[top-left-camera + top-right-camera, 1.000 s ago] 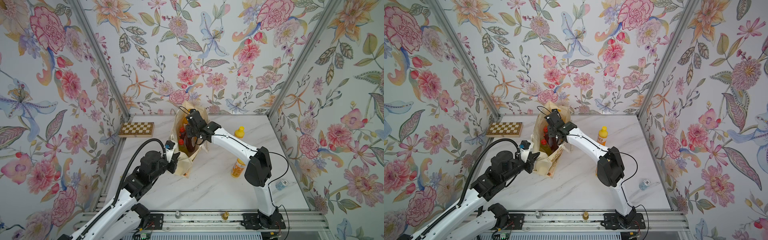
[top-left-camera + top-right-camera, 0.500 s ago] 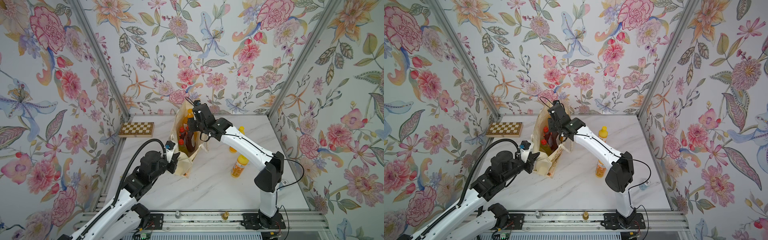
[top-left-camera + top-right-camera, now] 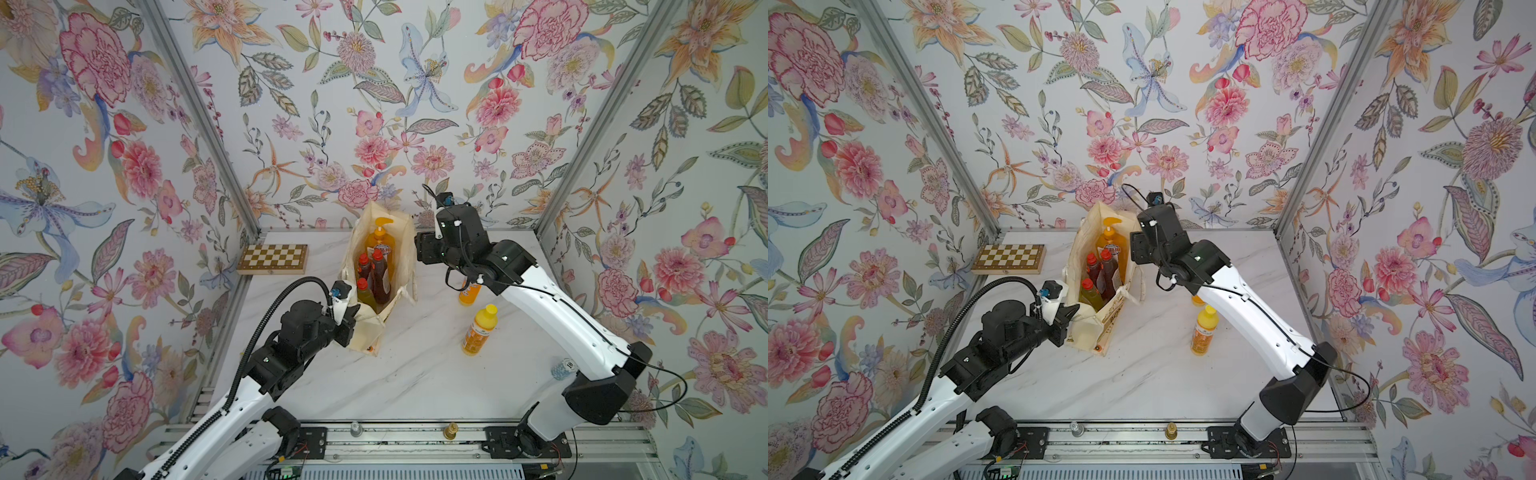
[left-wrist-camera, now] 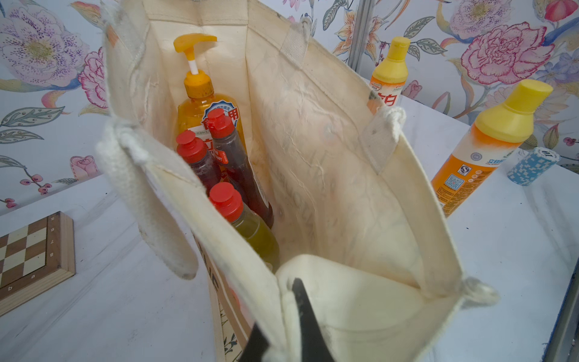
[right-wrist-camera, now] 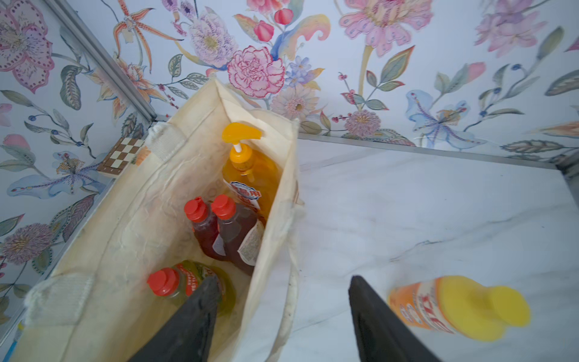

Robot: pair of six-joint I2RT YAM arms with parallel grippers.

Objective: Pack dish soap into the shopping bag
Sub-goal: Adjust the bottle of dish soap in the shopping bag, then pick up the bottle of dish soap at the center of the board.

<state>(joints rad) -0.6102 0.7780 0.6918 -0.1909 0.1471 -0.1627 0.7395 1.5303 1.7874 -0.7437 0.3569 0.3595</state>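
Four bottles (image 4: 247,219) in shopping bag (image 4: 329,175), left jaws clamping its rim, right jaws apart.

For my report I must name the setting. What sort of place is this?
Probably a robot test booth, not a home: flower-printed wall panels between grey metal posts enclose a white marble-look table, with two white-and-black robot arms mounted on its front rail.

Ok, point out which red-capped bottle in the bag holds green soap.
The green bottle, alone near the bag end pinched by the left tool; the two dark-red bottles stand together by the pump bottle.
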